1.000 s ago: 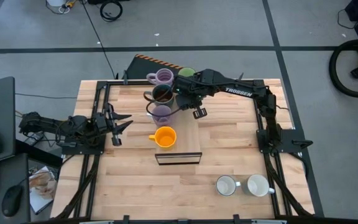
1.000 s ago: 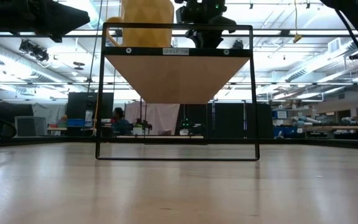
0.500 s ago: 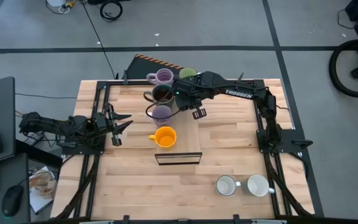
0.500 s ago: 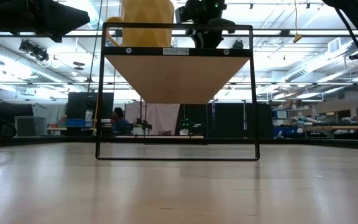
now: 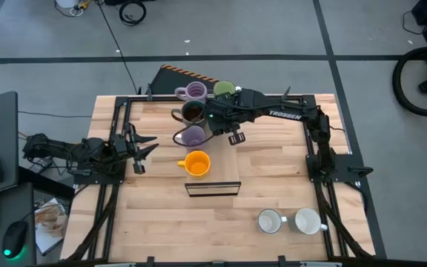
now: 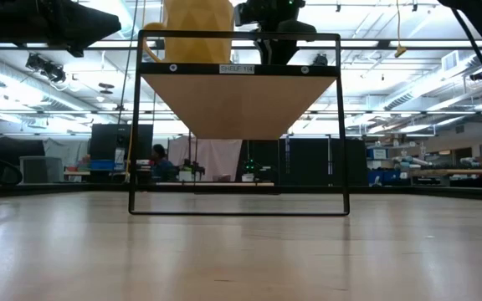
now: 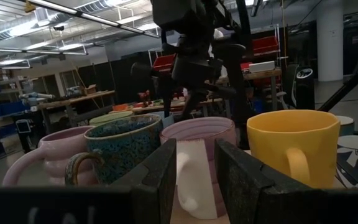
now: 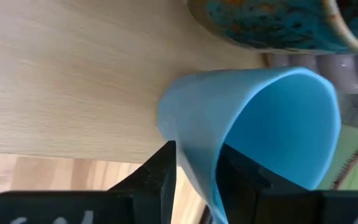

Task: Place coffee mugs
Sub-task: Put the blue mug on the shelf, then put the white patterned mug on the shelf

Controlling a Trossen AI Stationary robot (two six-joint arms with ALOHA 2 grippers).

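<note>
The right hand [image 8: 194,180] is opening around the blue mug's [image 8: 260,137] rim — seemingly over the shelf [image 5: 224,172] — beside the dark brown mug [image 8: 278,25].

"TROSSEN" runs in white along the right arm [image 5: 284,113]; the shelf's [image 6: 239,68] front label begins with "SHELF"

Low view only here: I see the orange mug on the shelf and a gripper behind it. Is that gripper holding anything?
Observer: No, the right gripper is opening around the blue mug's wall, letting it go.
Operator: What's closest to that mug?
Observer: The dark brown mug, right beside it.
Operator: And the left arm?
Observer: The left gripper sits open at the table's left edge, off the shelf.
</note>
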